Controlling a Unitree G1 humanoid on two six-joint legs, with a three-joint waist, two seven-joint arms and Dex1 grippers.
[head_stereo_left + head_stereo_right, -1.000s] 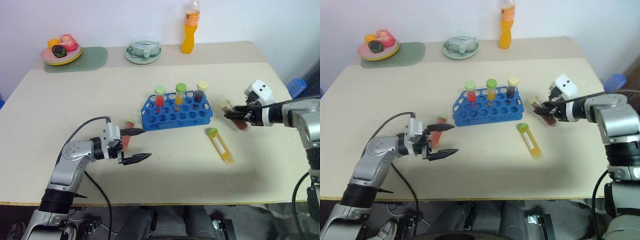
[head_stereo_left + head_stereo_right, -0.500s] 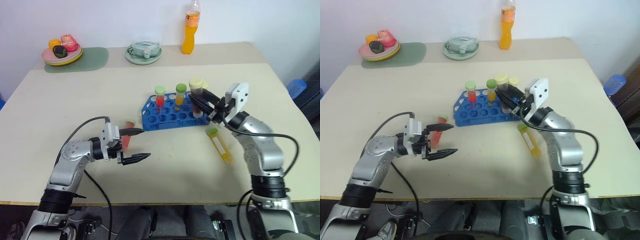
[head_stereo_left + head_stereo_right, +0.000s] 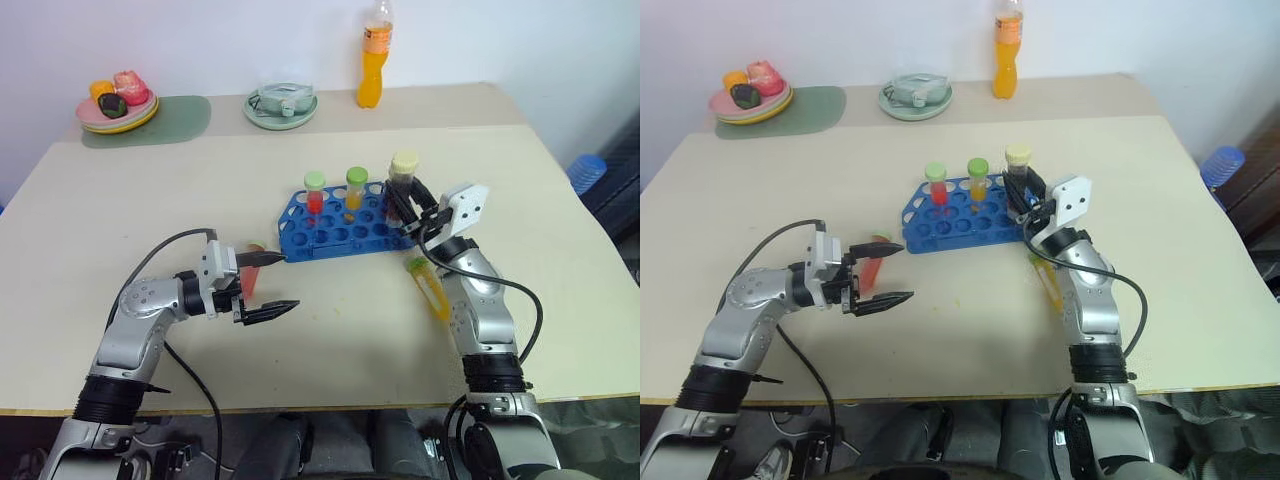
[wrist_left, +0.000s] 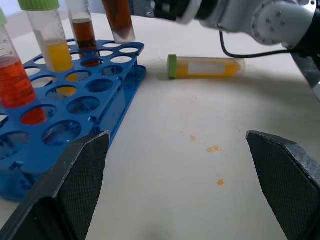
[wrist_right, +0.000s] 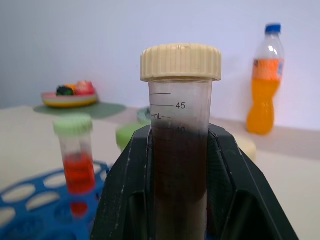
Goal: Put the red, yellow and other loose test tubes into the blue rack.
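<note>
The blue rack [image 3: 340, 232] stands mid-table with a red tube [image 3: 314, 192], a yellow tube [image 3: 355, 188] and a dark brown tube [image 4: 84, 31] upright in its back row. My right gripper [image 3: 406, 202] is shut on another dark brown, cream-capped tube [image 5: 180, 150], holding it upright just above the rack's right end. A loose yellow tube [image 3: 430, 288] lies on the table right of the rack, under my right arm. A loose red tube [image 3: 249, 272] lies left of the rack, just behind my left gripper [image 3: 290, 282], which is open with nothing between its fingers.
An orange drink bottle [image 3: 371, 62], a green plate with a bowl [image 3: 280, 106] and a stack of plates with toy food [image 3: 118, 102] on a green mat line the far edge. A blue object [image 3: 588, 170] sits beyond the table's right side.
My right gripper has swung left with the brown tube, from the table right of the rack to over the rack's right end, turning the tube upright. The left arm has stayed put.
</note>
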